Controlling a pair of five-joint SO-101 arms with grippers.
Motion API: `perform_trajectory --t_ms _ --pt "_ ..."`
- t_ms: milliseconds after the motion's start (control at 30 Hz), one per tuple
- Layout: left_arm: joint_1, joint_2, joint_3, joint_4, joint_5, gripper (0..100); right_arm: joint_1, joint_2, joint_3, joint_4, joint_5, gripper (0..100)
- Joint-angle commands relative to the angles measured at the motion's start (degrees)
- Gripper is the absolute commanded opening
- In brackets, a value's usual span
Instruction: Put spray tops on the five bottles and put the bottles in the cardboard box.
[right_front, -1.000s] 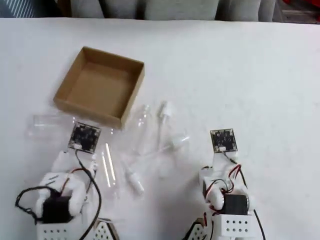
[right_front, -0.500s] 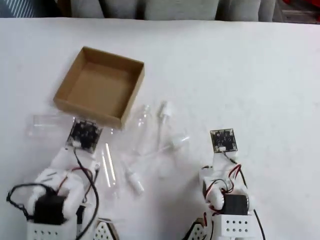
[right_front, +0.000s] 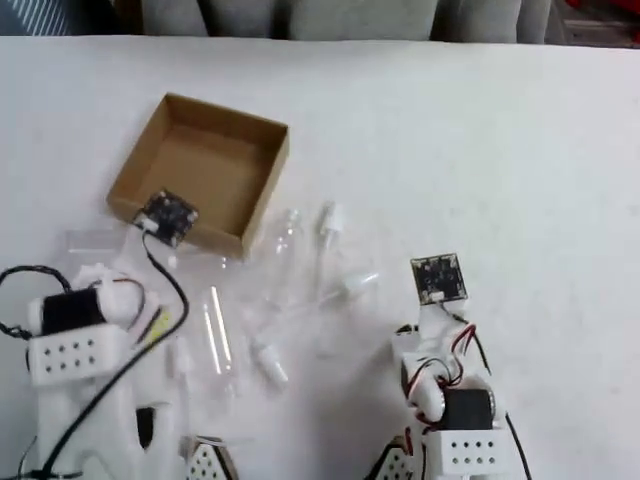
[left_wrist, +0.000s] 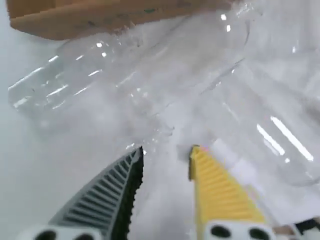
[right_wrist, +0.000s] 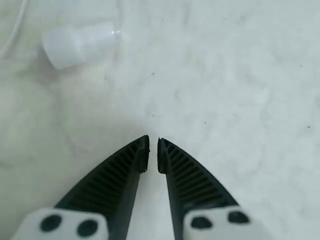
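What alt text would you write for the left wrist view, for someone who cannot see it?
The open left gripper, half grey and half yellow, hangs over a white table, facing clear bottles that lie on their sides. The edge of a cardboard box sits just beyond them.

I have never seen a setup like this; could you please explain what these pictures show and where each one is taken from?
These are two small robot arms side by side at a white table. The high view looks down from a fixed camera. The other two views come from a camera on each arm's wrist, looking along its gripper. On the table lie an open cardboard box, clear bottles on their sides and loose white spray tops. The left gripper, with one grey and one yellow finger, is open above bottles next to the box. The right gripper is shut on nothing above bare table, with one of the spray tops lying nearby. Neither holds anything.
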Motion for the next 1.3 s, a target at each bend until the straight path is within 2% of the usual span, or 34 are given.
perform_trajectory --t_ms 0,133,233,300,400,500,600,900,1267 --pt "-8.4 6.0 -3.5 -1.8 -17.7 23 0.4 -0.4 0.4 -0.9 0.8 1.7" --pt "-12.6 7.3 -3.2 -4.9 -28.2 23 0.4 -0.4 0.4 -0.9 0.8 1.7" --pt "-15.0 8.9 -3.4 -8.0 -32.6 24 0.5 -0.4 0.4 -0.9 0.8 1.7" --pt "-15.7 10.9 -3.5 -10.2 -34.7 28 0.5 -0.4 0.4 -0.9 0.8 1.7" --pt "-15.7 15.9 -5.3 -12.0 -34.9 33 0.5 -0.4 0.4 -0.9 0.8 1.7" --pt "-15.5 22.5 -10.0 -9.6 -35.5 34 0.5 -0.4 0.4 -0.9 0.8 1.7" --pt "-15.5 29.4 -14.4 -6.5 -39.6 34 1.0 -0.4 0.4 -0.9 0.8 1.7" --pt "-15.4 47.1 -21.3 -6.2 -41.8 34 2.9 -0.4 0.4 -0.9 0.8 1.7" --pt "-12.0 50.8 -21.0 -6.6 -41.6 33 2.9 -0.4 0.4 -0.8 0.8 1.7"
